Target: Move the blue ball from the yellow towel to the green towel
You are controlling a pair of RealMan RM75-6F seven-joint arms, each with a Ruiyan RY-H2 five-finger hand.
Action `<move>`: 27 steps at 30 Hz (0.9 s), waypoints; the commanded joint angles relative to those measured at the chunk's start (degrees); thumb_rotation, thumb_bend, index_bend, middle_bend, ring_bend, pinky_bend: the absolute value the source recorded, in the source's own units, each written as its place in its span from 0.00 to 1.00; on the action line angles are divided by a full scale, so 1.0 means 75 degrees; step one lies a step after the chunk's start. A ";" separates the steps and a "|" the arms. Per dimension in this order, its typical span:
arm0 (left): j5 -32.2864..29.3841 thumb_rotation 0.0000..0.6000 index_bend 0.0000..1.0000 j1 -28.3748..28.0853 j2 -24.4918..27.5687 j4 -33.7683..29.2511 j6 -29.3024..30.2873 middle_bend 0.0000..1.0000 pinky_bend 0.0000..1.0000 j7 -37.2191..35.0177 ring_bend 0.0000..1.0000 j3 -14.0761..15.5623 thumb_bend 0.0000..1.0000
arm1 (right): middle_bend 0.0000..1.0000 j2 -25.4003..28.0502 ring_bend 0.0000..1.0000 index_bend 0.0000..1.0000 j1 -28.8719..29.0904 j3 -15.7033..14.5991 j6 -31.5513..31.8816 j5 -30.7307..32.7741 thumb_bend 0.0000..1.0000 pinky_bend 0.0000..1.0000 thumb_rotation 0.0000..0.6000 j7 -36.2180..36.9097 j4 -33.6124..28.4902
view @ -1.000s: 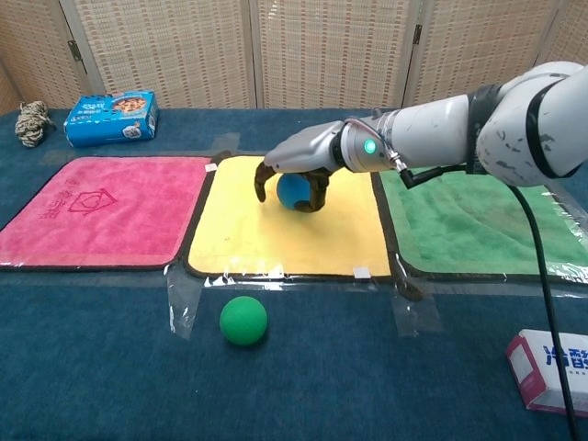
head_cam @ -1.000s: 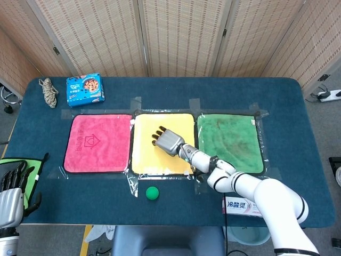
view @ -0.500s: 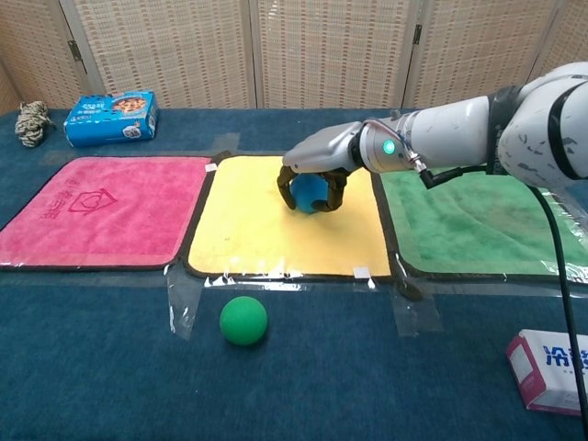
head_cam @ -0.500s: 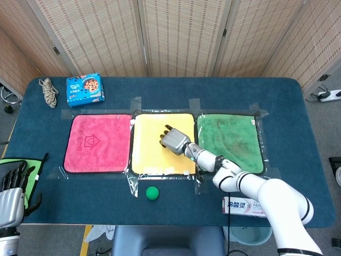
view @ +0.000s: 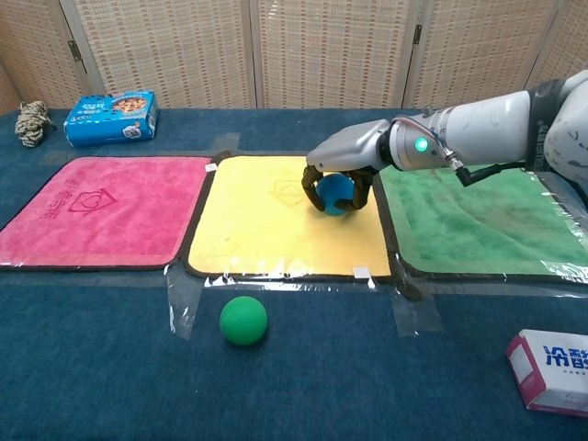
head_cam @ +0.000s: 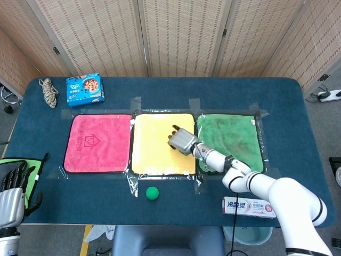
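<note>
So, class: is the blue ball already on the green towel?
No. The right hand grips the blue ball over the yellow towel, short of the green towel.

From overhead I see my right hand [head_cam: 183, 142] over the right edge of the yellow towel [head_cam: 154, 149], fingers curled down; whatever they cover is hidden here. The green towel [head_cam: 232, 141] lies just right of it, the pink towel [head_cam: 98, 143] on the left. A green ball [head_cam: 153, 192] sits near the table's front edge. My left hand [head_cam: 13, 186] hangs off the front-left corner.
</note>
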 commanded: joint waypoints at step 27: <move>0.0044 1.00 0.16 -0.0044 0.0011 -0.0097 -0.0002 0.02 0.00 0.0095 0.02 -0.0040 0.47 | 0.33 0.1922 0.25 0.44 -0.1137 -0.0331 0.1365 -0.0211 0.54 0.00 1.00 -0.0156 -0.1571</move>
